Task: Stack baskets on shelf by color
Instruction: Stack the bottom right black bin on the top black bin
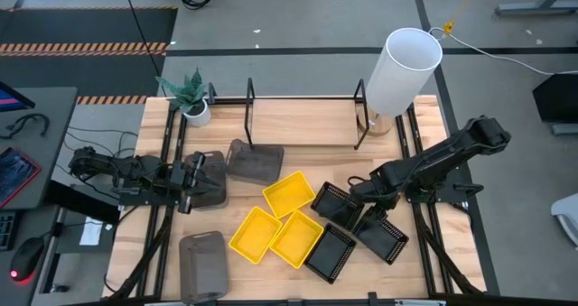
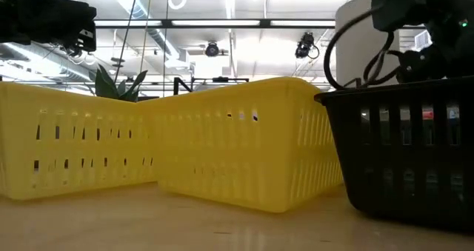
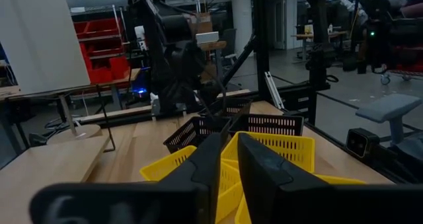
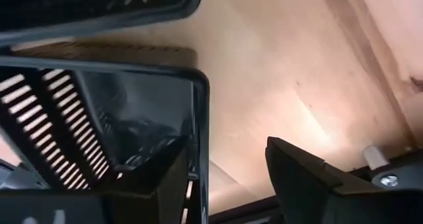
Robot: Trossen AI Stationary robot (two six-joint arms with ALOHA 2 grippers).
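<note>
Three yellow baskets (image 1: 280, 220) lie clustered mid-table, with three black baskets (image 1: 348, 229) to their right. One grey basket (image 1: 255, 160) sits before the black rod shelf (image 1: 307, 97), and another (image 1: 200, 265) is at the near edge. My left gripper (image 1: 192, 175) is at the left end of the third grey basket (image 1: 213, 181), its fingers nearly together. My right gripper (image 1: 359, 198) is open over a black basket (image 1: 334, 202). One of its fingers is inside the side wall (image 4: 199, 118) and the other outside. My left gripper (image 3: 229, 168) reaches level from the table's left and is nearly shut on nothing above the grey basket's left end. The smoky rim (image 3: 119, 201) does not show at the fingers. The basket is not lifted.
A tall white cylinder (image 1: 402, 71) stands at the shelf's right end and a potted plant (image 1: 191, 94) at its left. In the low view, yellow baskets (image 2: 244, 147) and a black basket (image 2: 407, 147) fill the foreground. Bare wood lies between the shelf and the baskets.
</note>
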